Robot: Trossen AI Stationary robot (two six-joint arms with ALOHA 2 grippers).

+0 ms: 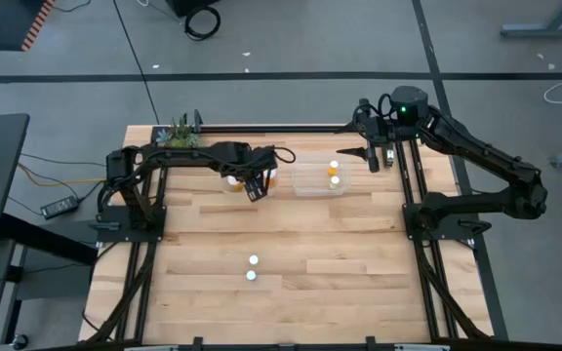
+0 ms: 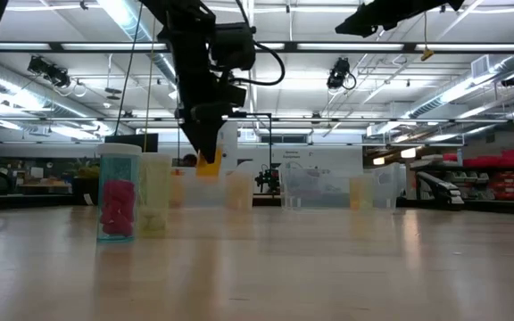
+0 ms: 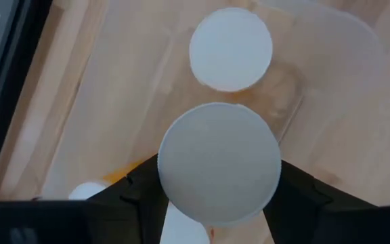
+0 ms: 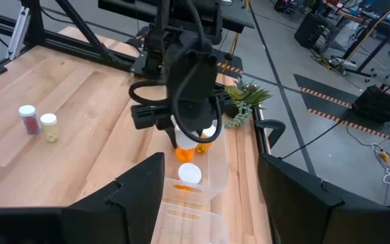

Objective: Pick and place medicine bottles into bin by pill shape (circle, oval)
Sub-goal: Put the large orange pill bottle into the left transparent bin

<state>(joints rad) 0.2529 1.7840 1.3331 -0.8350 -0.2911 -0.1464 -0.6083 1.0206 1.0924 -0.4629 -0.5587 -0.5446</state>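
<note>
My left gripper point(image 1: 254, 185) is shut on an amber bottle with a white cap point(image 3: 219, 163) above the left clear bin point(image 1: 250, 181). More white-capped bottles stand in that bin, one of them below the held bottle point(image 3: 231, 49). Two bottles point(image 1: 334, 174) stand in the right clear bin point(image 1: 318, 178). Two small bottles stand on their bases on the table in front: one with pink pills point(image 2: 119, 192), one yellowish point(image 2: 154, 194). My right gripper point(image 1: 373, 156) is open and empty, raised beyond the right bin's far right corner. My left gripper pinches the bottle's body just under its cap point(image 4: 187, 150) between its two fingers point(image 3: 131, 196). The fingers come from above and point down. The bottle is upright, its amber bottom point(image 2: 208, 164) hanging clear over the left bin; the cap hides the contact in the wrist view.
A small green plant point(image 1: 180, 135) stands at the table's far left corner. Black frame rails point(image 1: 261, 127) run along the far edge and both sides. The wooden table point(image 1: 310, 253) shows bare wood around the two front bottles point(image 1: 252, 267).
</note>
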